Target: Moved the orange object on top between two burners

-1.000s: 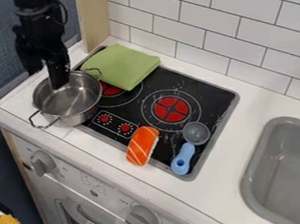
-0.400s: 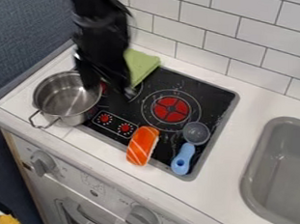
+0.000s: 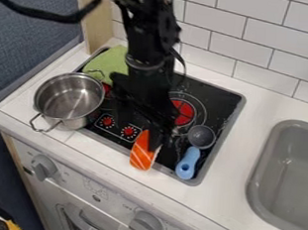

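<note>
- One orange object (image 3: 141,154) right at the jaws, its upper end partly behind them, the rest poking out toward the front; straddles the cooktop (image 3: 222,98) edge, front end over the white counter (image 3: 91,149).
- Gripper (image 3: 159,138) hangs down over that upper end. Jaw opening: can't tell. Can't confirm a hold either; the object looks to be lying on the surface.
- Coming in from above probably suits it: reaches the object without crossing the pot (image 3: 68,98), left of the jaws, or the ladle (image 3: 188,163), just right of them.
- Ladle lies lengthwise beside the object, cup near the jaws, handle toward the front. Likely snag if they swing right.
- Goal sits behind the jaws: gap between the near burner (image 3: 184,112), just behind and right, and the far burner (image 3: 106,89), back left, mostly hidden.
- Cloth (image 3: 106,66) is beyond the far burner, well back from the jaws; shouldn't interfere.
- Step in hand, my read: grasp. Next: secure it, lift, go back into the gap. Off-centre pinch could tilt it.
</note>
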